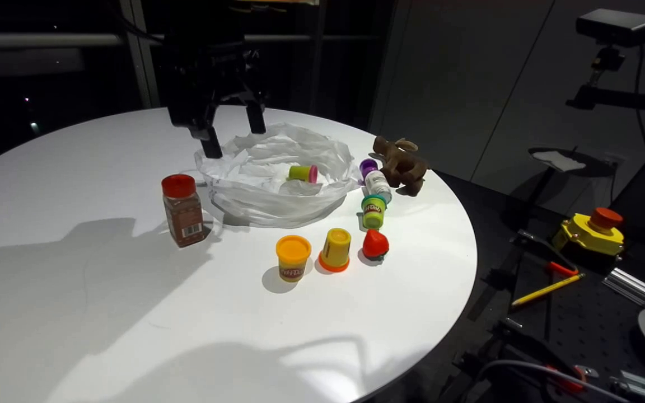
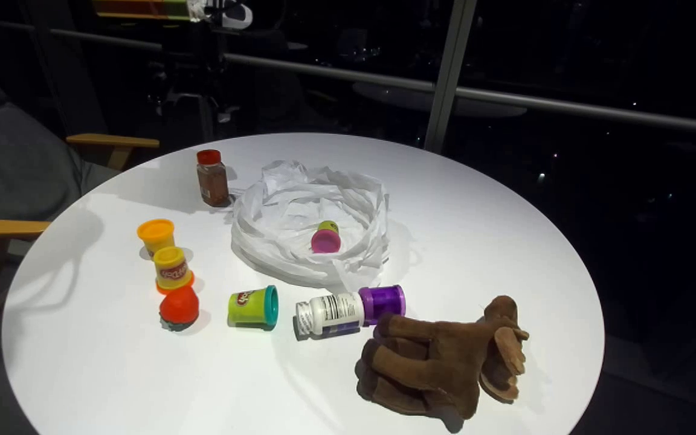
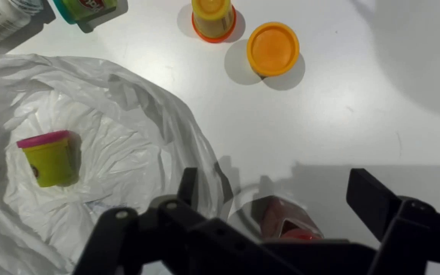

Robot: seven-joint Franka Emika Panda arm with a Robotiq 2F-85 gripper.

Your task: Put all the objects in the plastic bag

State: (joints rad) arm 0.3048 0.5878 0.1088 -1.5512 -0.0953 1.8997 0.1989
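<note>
We find a pink-lidded Play-Doh tub point(image 3: 52, 162) lying inside the plastic bag point(image 1: 280, 210). On the tabletop point(image 1: 199, 313) we record: upright, a red-lidded jar point(image 1: 182, 210) with brown contents point(image 2: 214, 187) and an orange-lidded Play-Doh tub point(image 1: 293, 258); inverted, a yellow Play-Doh tub point(image 1: 336, 247); on their sides, a teal-lidded Play-Doh tub point(image 2: 253, 306) and a white bottle point(image 2: 335, 311); beside the bottle, a purple tub point(image 2: 384, 302); also a red toy piece point(image 2: 180, 306) and a brown plush toy point(image 2: 451, 356). The gripper point(image 1: 235, 141) hangs above, jaws wide apart.
</note>
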